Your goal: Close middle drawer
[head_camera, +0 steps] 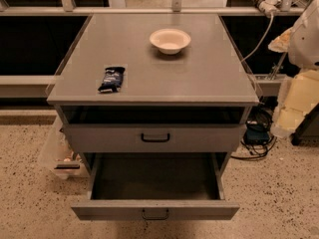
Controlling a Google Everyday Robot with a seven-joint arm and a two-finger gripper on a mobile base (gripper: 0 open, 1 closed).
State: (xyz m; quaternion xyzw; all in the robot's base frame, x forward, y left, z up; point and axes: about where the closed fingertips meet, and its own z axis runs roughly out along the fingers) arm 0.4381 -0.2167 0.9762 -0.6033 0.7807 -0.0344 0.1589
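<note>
Nearest the camera, the middle drawer [155, 185] stands pulled far out below the top drawer [199, 138]. On the surface [199, 78] sit 1 bowl [170, 40] and 1 dark packet [111, 78]. At right, well apart, hangs the claw [298, 101]; whether its fingers are apart or together, cannot tell.

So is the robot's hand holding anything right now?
Gripper: at the right edge, beside the grey cabinet, not touching it; open or shut cannot be told.

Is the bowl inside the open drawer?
No, the bowl sits on the cabinet top; the claw is off right of the middle drawer.
</note>
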